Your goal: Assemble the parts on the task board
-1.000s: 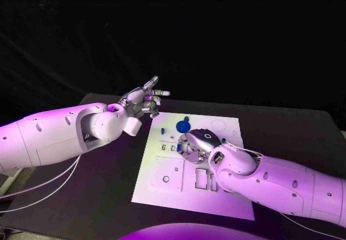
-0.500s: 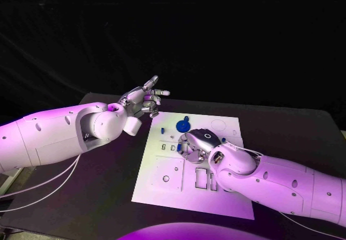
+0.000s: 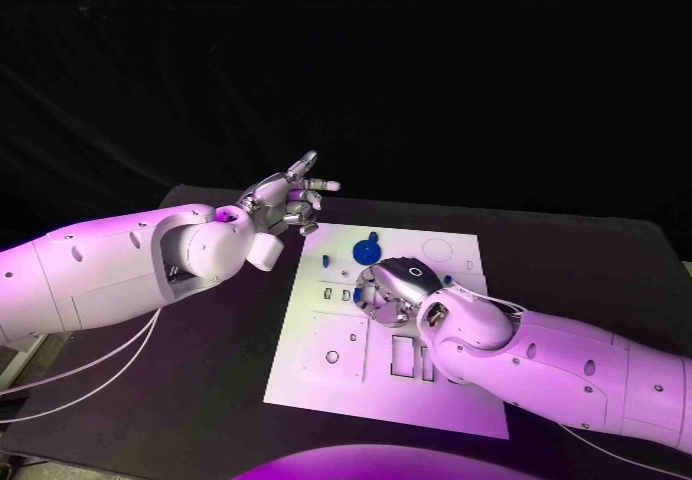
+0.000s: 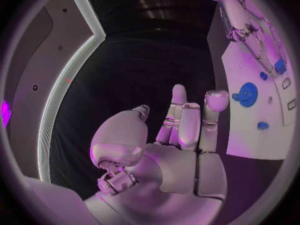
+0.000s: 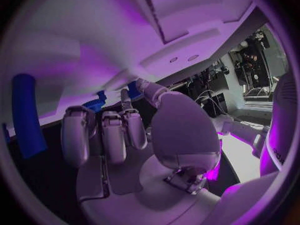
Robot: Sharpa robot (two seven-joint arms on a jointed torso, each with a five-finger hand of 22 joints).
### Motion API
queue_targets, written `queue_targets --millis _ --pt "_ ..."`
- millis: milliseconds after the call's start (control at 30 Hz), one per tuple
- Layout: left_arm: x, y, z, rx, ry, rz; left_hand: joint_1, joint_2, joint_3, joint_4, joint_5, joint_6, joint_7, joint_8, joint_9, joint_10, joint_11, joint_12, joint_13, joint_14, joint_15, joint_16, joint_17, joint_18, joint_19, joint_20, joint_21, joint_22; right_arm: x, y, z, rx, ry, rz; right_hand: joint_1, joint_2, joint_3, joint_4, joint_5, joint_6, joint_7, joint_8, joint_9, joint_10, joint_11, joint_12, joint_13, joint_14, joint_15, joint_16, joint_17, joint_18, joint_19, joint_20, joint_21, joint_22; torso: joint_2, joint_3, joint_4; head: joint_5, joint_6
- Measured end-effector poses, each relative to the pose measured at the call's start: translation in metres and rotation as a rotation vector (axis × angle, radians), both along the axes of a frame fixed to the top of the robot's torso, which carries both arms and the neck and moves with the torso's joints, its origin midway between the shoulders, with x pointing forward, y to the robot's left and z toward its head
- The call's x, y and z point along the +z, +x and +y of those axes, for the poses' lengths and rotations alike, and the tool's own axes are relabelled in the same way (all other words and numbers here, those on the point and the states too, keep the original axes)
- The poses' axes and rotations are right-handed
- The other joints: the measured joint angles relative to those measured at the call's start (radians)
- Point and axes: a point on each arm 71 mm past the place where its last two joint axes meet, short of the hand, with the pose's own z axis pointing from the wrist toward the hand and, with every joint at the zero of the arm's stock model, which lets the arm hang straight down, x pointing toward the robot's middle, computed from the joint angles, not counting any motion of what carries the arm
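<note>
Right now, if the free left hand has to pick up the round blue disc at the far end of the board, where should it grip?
Likely by the rim of the round blue disc, from above: it lies flat on the task board. Come from the left hand side; the right hand crowds its near edge.

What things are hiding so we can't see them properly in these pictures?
1. Head view: the right hand lies over the middle of the task board, so whatever its fingers touch is covered.
2. Right wrist view: the fingers block the spot beneath them; whether they hold a blue part cannot be told.
3. Head view: the small blue parts are too tiny to tell their shapes.
4. Left wrist view: the left hand covers the table behind it.
</note>
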Motion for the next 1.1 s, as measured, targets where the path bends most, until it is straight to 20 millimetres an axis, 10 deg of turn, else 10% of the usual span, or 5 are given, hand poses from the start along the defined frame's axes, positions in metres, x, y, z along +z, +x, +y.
queue_targets --millis 1100 --pt "0.0 -0.0003 -0.0005 -0.009 0.002 0.002 0.004 0.004 -0.003 -0.003 0.0 0.0 0.0 0.0 -0.001 0.0 0.0 0.0 -0.001 0.004 0.004 0.0 0.002 0.0 0.0 0.0 0.0 0.001 -0.0005 0.0005 -0.0006 -0.001 -0.006 0.0 -0.004 -0.014 -0.011 0.005 -0.004 -0.005 0.005 -0.006 -0.006 -0.007 0.007 -0.008 0.001 0.004 0.004 -0.004 0.0 0.0 0.0 0.0 -0.013 0.001 0.0 -0.0005 -0.0003 0.0 -0.005"
